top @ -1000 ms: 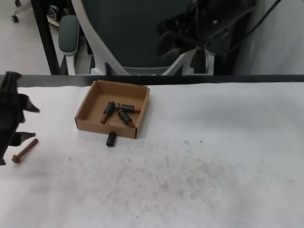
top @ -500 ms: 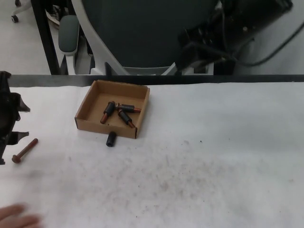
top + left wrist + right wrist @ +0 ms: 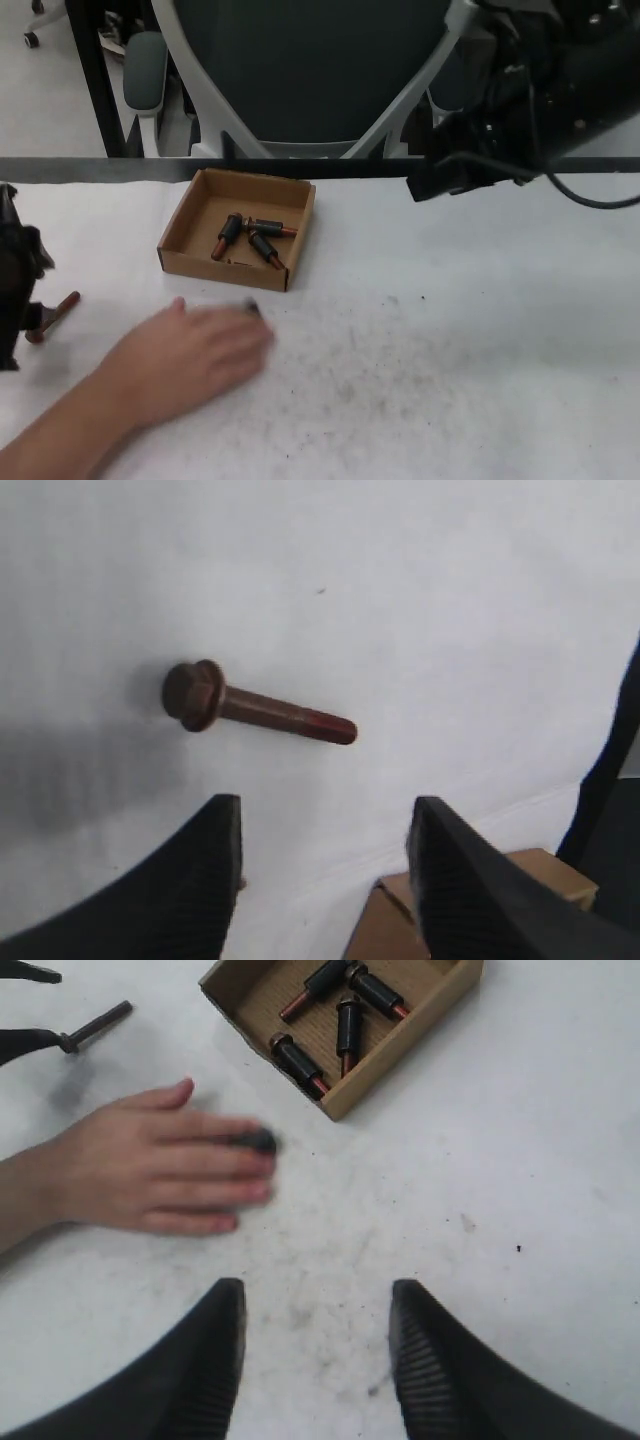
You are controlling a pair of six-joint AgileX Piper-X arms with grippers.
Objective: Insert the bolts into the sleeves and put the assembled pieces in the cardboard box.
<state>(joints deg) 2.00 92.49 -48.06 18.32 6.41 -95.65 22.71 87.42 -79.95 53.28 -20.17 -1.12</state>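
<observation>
A brown bolt (image 3: 255, 708) lies on the white bench just beyond my left gripper (image 3: 325, 815), which is open with nothing between its fingers. In the high view that bolt (image 3: 57, 309) is at the far left beside the left gripper (image 3: 22, 285). The cardboard box (image 3: 180, 228) holds several bolts in black sleeves (image 3: 347, 1022). A person's hand (image 3: 180, 360) rests in front of the box, its fingers over a loose black sleeve (image 3: 258, 1142). My right gripper (image 3: 317, 1295) hangs open above bare bench, apart from the hand and from the box (image 3: 440, 1005).
A corner of the box (image 3: 480, 905) appears in the left wrist view. An office chair (image 3: 290, 70) stands behind the bench's far edge. The person's forearm (image 3: 60, 450) crosses the bench's near left. The right arm's dark body (image 3: 520, 100) hangs over the far right.
A person's hand came in from the near left and now covers the loose sleeve in front of the box. The right arm swung right and lower. The left gripper drew slightly left.
</observation>
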